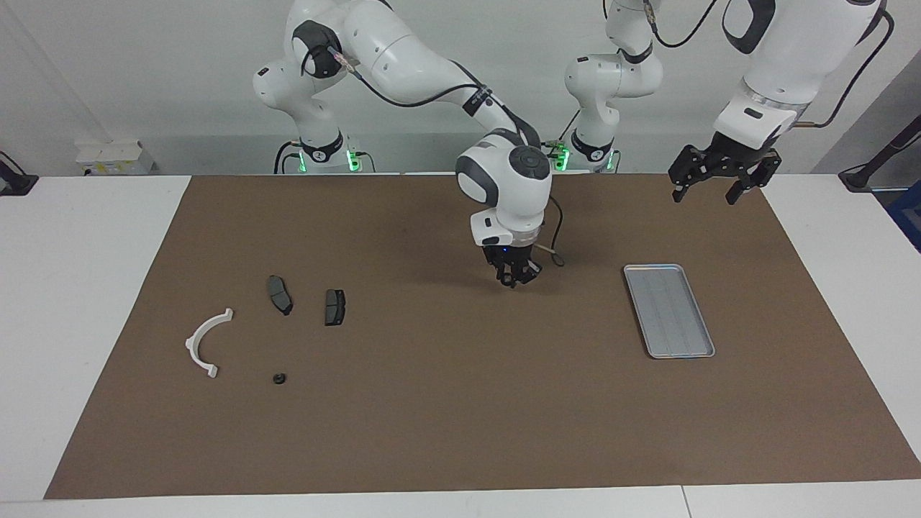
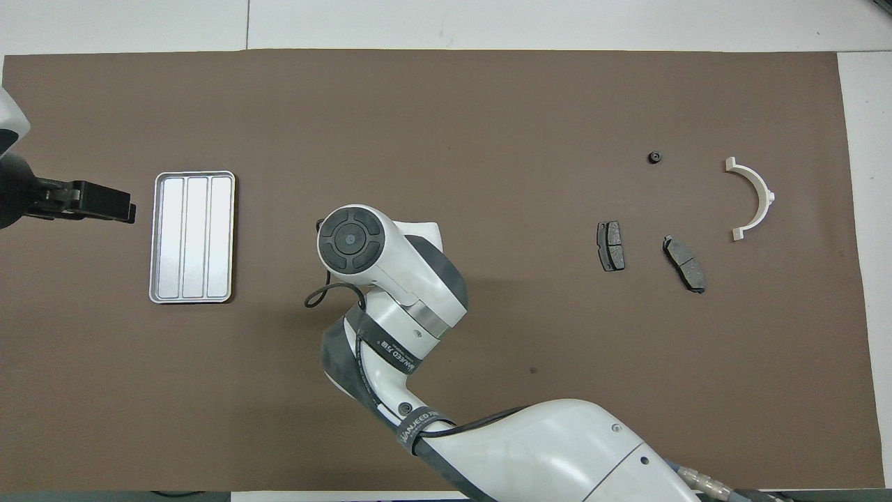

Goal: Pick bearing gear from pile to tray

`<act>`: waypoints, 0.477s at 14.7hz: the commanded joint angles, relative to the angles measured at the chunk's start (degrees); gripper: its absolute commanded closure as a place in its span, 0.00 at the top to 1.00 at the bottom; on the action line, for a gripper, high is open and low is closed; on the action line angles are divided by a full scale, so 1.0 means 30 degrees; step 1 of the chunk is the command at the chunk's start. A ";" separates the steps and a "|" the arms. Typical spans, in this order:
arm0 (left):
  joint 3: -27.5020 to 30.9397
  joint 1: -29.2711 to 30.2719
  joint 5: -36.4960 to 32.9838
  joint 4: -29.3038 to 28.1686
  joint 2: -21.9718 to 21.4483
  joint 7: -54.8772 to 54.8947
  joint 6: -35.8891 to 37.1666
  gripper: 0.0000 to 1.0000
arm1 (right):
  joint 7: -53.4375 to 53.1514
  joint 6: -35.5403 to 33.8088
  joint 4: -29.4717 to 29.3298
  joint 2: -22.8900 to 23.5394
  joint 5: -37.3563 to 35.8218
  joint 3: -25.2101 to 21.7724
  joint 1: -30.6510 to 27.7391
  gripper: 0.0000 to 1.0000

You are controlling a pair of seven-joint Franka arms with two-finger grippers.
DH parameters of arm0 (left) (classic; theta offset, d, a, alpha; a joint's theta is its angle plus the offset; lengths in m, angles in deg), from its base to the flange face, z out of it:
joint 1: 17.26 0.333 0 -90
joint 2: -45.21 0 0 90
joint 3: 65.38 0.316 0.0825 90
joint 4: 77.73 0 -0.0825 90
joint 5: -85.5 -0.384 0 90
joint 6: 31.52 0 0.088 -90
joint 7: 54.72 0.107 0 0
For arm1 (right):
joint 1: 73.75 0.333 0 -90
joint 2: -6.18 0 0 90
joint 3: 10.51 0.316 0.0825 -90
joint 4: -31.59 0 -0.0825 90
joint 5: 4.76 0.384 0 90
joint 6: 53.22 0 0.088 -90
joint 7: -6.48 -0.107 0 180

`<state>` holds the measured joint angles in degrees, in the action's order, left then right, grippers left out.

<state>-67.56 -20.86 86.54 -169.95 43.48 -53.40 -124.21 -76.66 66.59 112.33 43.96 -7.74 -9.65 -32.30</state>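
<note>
A white table is carrying a broad brown mat (image 1: 460, 403) under a pale wall, and everything is lying on that mat. The right gripper (image 1: 514, 276) is hanging low over the bare middle of the mat, between the pile and the tray, its fingers drawn close together; whether a small part is sitting between them cannot be told, and in the overhead view the arm's own wrist is hiding it. The left gripper (image 1: 714, 188) is waiting in the air over the mat's edge at the left arm's end, with its fingers standing apart and nothing in them. The tray (image 1: 668, 311) is lying flat nearest to that waiting gripper, nothing showing inside it (image 2: 192, 237). Well apart, toward the right arm's end, the pile is lying scattered: two dark brake-pad pieces (image 1: 334, 307) (image 1: 279, 294) side by side, a white arc (image 1: 206, 343) beside them, and one small black round piece (image 1: 278, 378) farther from the robots than the pads.
</note>
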 commanded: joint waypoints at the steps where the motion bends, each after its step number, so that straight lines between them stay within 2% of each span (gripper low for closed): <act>1: 0.0114 -0.0087 0.0211 -0.0459 -0.0389 -0.0117 -0.0099 1.00 | -0.0235 0.0841 0.0566 -0.0289 -0.0383 0.0125 -0.0455 0.00; 4: 0.0114 -0.0087 0.0211 -0.0459 -0.0389 -0.0117 -0.0099 1.00 | -0.0001 0.2920 0.2060 -0.0406 -0.0412 0.0125 -0.0805 0.00; 7: 0.0114 -0.0087 0.0211 -0.0459 -0.0389 -0.0117 -0.0099 1.00 | 0.0702 0.3394 0.2532 -0.0494 -0.0383 0.0125 -0.0953 0.00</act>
<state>-67.56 -20.87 86.54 -169.95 43.48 -53.40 -124.21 -76.05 74.94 117.02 44.13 -8.18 -9.73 -34.32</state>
